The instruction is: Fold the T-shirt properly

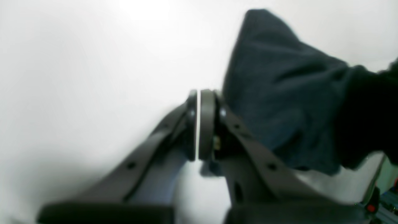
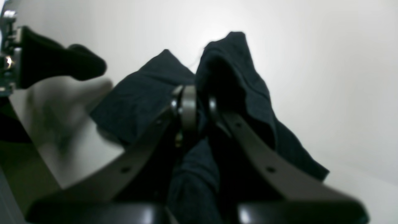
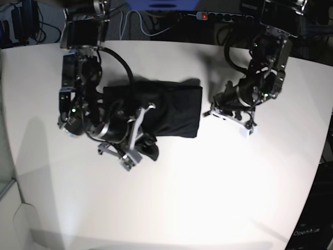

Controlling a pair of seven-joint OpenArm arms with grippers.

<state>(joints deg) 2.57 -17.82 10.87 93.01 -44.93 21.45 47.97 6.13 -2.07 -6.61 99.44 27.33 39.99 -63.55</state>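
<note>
Right fingers [image 2: 194, 109] pinch T-shirt [image 3: 171, 107], pads buried | left fingers [image 1: 198, 124] closed, empty, blurred

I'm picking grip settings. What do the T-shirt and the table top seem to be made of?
T-shirt: thin, soft dark fabric, probably knit; it bunches and drapes in folds. Table: smooth, hard white surface, slightly glossy, with lamp glare; probably laminate.

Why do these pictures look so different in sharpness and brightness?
Left wrist view: soft all over, the gripper and the T-shirt are blurred, and the white table is washed out by glare near the top. Right wrist view: also out of focus, the dark cloth losing detail. Base view: sharper, with a bright pool of light low on the table, dark corners and arm shadows.
</note>
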